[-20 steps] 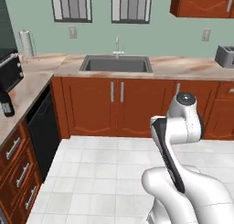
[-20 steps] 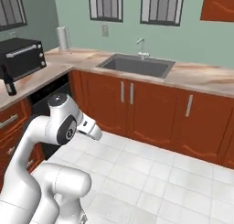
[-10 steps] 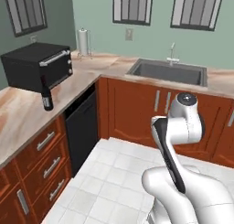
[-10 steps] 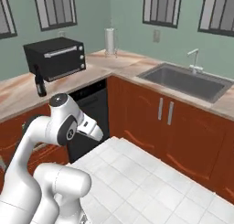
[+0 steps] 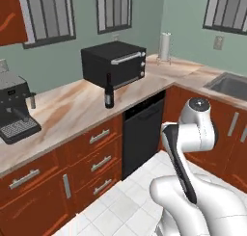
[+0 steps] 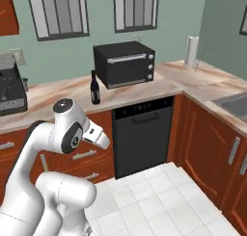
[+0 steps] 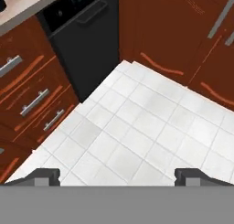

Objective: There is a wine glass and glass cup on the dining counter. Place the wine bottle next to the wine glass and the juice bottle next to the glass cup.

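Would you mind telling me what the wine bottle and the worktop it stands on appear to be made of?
The wine bottle looks like dark, glossy glass: near-black body, reddish neck. The worktop looks like polished stone, likely marble: beige with brown veining, though a printed laminate would look alike.

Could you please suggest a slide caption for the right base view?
Wine bottle stands on the marbled worktop beside the black toaster oven, above the dishwasher.
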Robot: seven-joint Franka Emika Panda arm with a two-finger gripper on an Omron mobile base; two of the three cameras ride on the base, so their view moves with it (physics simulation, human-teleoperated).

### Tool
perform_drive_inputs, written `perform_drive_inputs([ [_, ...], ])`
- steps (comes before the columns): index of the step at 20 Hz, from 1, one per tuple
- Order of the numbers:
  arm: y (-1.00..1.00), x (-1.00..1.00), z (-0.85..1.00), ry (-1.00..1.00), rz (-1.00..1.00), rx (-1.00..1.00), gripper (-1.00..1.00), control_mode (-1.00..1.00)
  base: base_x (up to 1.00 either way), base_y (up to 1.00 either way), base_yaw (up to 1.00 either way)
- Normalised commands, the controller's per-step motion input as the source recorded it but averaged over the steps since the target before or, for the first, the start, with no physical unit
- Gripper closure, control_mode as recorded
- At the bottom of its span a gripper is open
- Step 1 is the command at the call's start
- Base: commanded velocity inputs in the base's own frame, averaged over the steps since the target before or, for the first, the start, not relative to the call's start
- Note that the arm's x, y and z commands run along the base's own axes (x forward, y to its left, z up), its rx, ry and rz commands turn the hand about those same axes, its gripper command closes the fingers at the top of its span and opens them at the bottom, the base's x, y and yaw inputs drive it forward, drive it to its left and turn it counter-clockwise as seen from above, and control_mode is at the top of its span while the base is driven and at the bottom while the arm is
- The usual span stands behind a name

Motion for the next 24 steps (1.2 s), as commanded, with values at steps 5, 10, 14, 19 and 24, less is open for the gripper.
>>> perform_drive_inputs([
  [5, 0.00, 0.00, 0.00, 0.00, 0.00, 0.00, -1.00, 1.00, 0.55, -0.08, 0.63],
  [10, 0.00, 0.00, 0.00, 0.00, 0.00, 0.00, -1.00, 1.00, 0.57, -0.21, 0.51],
  [14, 0.00, 0.00, 0.00, 0.00, 0.00, 0.00, -1.00, 1.00, 0.53, -0.40, 0.33],
  [19, 0.00, 0.00, 0.00, 0.00, 0.00, 0.00, -1.00, 1.00, 0.46, -0.48, 0.27],
  [24, 0.00, 0.00, 0.00, 0.00, 0.00, 0.00, -1.00, 1.00, 0.28, -0.61, 0.22],
])
